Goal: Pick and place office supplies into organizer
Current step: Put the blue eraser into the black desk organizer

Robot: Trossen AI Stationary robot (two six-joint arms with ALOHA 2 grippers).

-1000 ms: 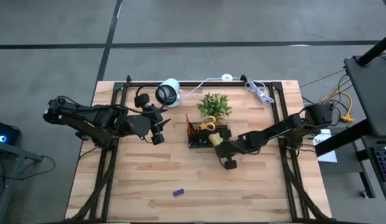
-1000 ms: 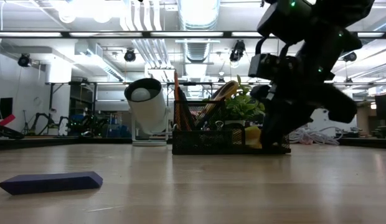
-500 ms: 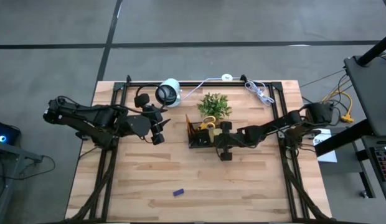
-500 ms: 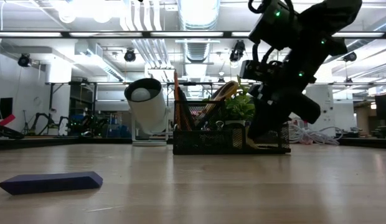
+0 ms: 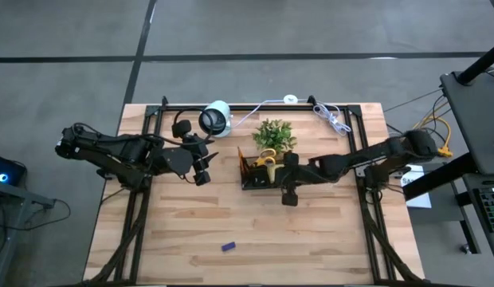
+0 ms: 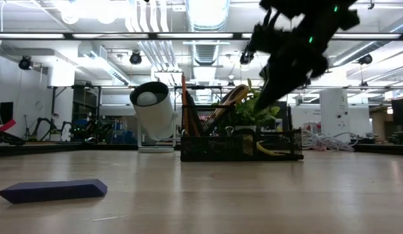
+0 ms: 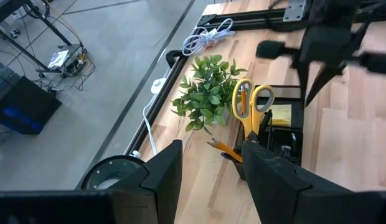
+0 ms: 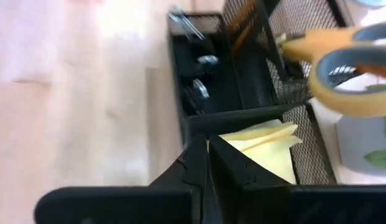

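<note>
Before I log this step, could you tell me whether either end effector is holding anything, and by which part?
Nothing is held. The right end effector is shut and empty above the black mesh organizer; the left end effector is open and empty.

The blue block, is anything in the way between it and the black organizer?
No, nothing visible. Only bare table lies between the blue block and the organizer. The right gripper hangs over the organizer's right end, beside that path; the left gripper waits farther left.
</note>
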